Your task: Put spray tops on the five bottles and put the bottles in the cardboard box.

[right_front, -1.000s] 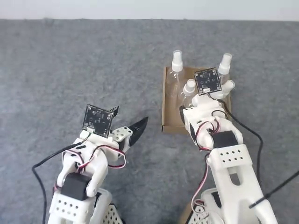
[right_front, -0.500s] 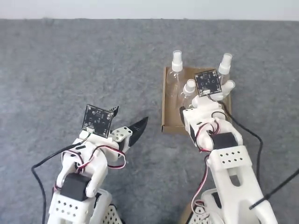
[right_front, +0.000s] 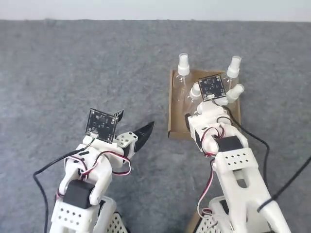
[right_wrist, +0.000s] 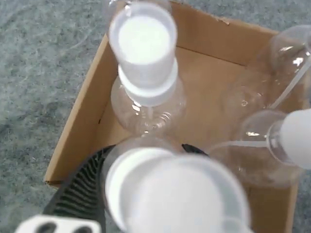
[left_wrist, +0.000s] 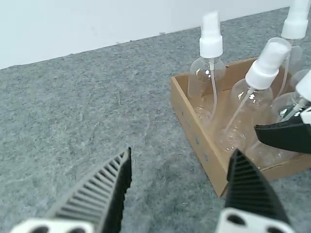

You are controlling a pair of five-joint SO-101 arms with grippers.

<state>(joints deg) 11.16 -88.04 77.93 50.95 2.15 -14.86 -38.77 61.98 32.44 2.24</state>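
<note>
Right gripper [right_wrist: 148, 153] clamped on a capped bottle [right_wrist: 175, 204], low inside the cardboard box [right_wrist: 80, 114] at the table's 1 o'clock. Left gripper [left_wrist: 177, 165] spread wide, empty, at 7 o'clock. My worry: a crooked release tips it into the neighbouring bottle [right_wrist: 146, 99].

Slight lowering of right end effector [right_wrist: 146, 167] and its bottle [right_wrist: 180, 199] over the cardboard box [right_wrist: 77, 121].
</note>
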